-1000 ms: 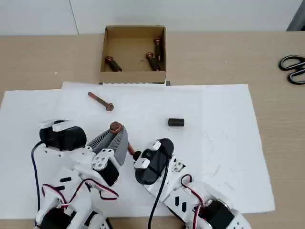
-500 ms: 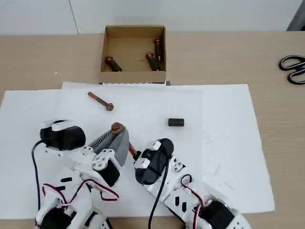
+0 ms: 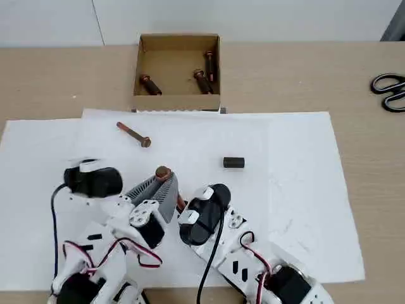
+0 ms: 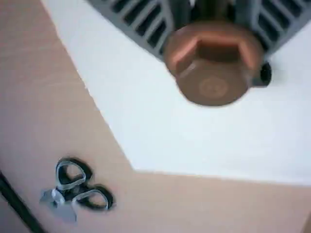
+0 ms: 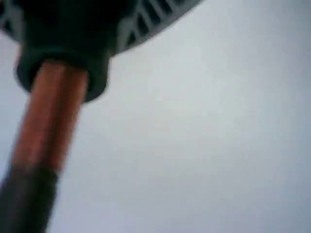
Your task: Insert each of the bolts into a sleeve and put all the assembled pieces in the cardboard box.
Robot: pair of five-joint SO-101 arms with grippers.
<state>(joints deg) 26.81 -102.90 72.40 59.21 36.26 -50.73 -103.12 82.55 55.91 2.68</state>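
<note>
Shifted rightward, left hand [image 3: 166,182] clamps copper hex bolt [image 3: 163,172], seated in black cylindrical sleeve [image 5: 58,60] gripped by right hand [image 3: 183,206]. Brown cardboard box [image 3: 177,101] holds three assemblies [image 3: 202,81]; loose bolt [image 3: 133,134], loose sleeve [image 3: 233,163] remain.

The 2 arms crowd the near middle of the paper [image 3: 297,209]. The left gripper [image 3: 163,175] clamps the held bolt [image 3: 162,171], whose shaft runs into the held sleeve [image 5: 60,63] gripped by the right gripper [image 3: 184,206], so the pair form 1 linked barrier. To their right, bare paper is broken only by the loose sleeve [image 3: 233,163]. The loose bolt [image 3: 133,134] lies between the left gripper and the cardboard box [image 3: 177,101]. The box is open-topped, with 3 assembled pieces [image 3: 202,81] near its walls and its middle floor bare. Scissors [image 3: 389,92] lie well apart at the table's [image 3: 316,76] right edge
</note>
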